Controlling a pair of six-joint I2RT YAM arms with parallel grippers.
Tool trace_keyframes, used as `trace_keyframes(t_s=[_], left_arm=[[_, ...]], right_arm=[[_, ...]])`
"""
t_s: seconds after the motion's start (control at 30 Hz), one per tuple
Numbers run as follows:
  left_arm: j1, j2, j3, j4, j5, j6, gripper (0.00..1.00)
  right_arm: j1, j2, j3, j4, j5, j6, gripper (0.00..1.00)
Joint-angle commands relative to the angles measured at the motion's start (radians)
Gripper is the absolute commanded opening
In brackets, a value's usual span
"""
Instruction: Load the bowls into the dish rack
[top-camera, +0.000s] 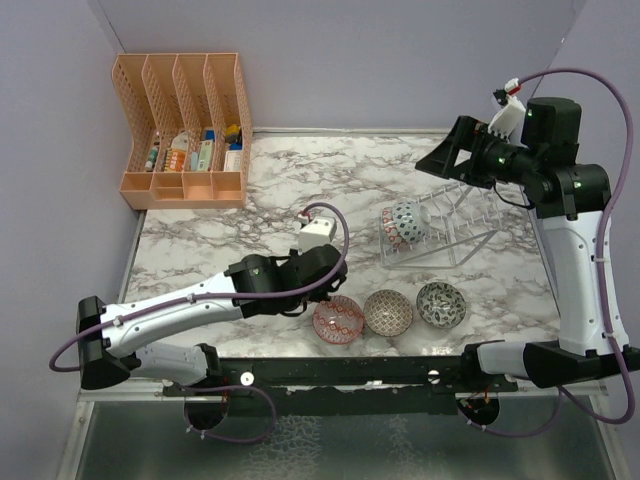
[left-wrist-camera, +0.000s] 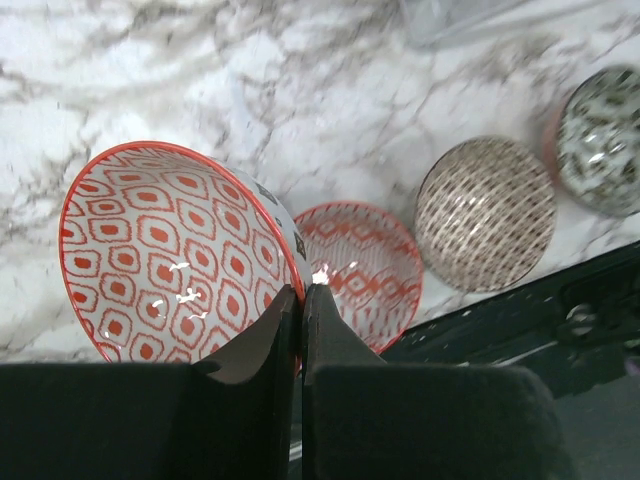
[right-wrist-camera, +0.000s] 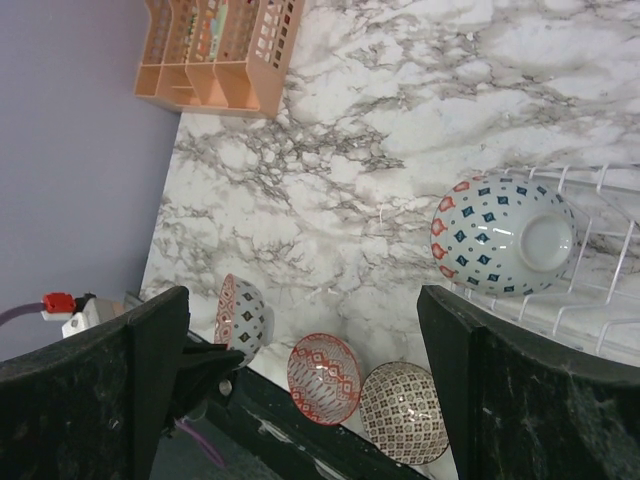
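My left gripper (left-wrist-camera: 301, 290) is shut on the rim of a red-patterned bowl (left-wrist-camera: 160, 250) and holds it tilted above the marble near the front edge; it also shows in the right wrist view (right-wrist-camera: 240, 318). In the top view the left gripper (top-camera: 306, 300) hides that bowl. A second red bowl (top-camera: 338, 319), a brownish bowl (top-camera: 388, 312) and a dark grey-green bowl (top-camera: 441, 304) sit in a row by the front edge. The wire dish rack (top-camera: 455, 235) holds a blue-diamond bowl (top-camera: 405, 222) on edge at its left end. My right gripper (top-camera: 437, 160) is open and empty, high behind the rack.
An orange plastic file organiser (top-camera: 185, 130) with small items stands at the back left. Purple walls close the left and back sides. The black front rail (top-camera: 350, 375) runs just in front of the row of bowls. The rack's right prongs (right-wrist-camera: 600, 260) hold nothing.
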Motion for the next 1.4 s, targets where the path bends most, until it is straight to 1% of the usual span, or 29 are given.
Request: trace_keyframes(t_s=[0.0,0.17,0.33,0.47,0.57,0.63,0.73,0.8,0.87,1.03,1.2,1.37], left_arm=[[0.055,0.004,0.033,0.074,-0.014,0.088,0.0],[0.173,0.022,0.077,0.269,0.135,0.129,0.0],[0.243,0.064,0.163,0.445,0.25,0.137,0.0],[0.296,0.106,0.217,0.6,0.362,0.098,0.0],[0.331,0.139,0.216,0.744,0.466,0.01,0.0],[0.356,0.158,0.195,0.875,0.534,-0.072,0.0],[0.39,0.191,0.121,1.096,0.62,-0.216,0.0],[0.41,0.224,0.08,1.241,0.661,-0.329,0.0],[0.42,0.259,0.054,1.352,0.683,-0.414,0.0],[0.424,0.351,0.036,1.534,0.701,-0.559,0.0],[0.425,0.46,0.046,1.68,0.701,-0.68,0.0],[0.424,0.565,0.103,1.741,0.703,-0.729,0.0]], right_arm=[[-0.005,-0.001,0.048,0.017,-0.009,-0.003,0.96],[-0.005,-0.007,0.054,0.044,0.019,0.021,0.96],[-0.005,0.047,0.172,0.041,-0.003,0.036,0.96],[-0.005,0.079,0.256,0.045,-0.006,0.05,0.96],[-0.005,0.098,0.297,0.066,-0.009,0.069,0.97],[-0.005,0.115,0.333,0.078,-0.015,0.087,0.98],[-0.005,0.133,0.362,0.126,-0.044,0.137,0.99],[-0.007,0.134,0.361,0.171,-0.071,0.166,0.99],[-0.008,0.139,0.361,0.202,-0.091,0.183,1.0],[-0.018,0.148,0.373,0.214,-0.11,0.182,0.99],[-0.035,0.151,0.368,0.209,-0.14,0.174,0.99],[-0.055,0.139,0.332,0.22,-0.175,0.166,0.99]])
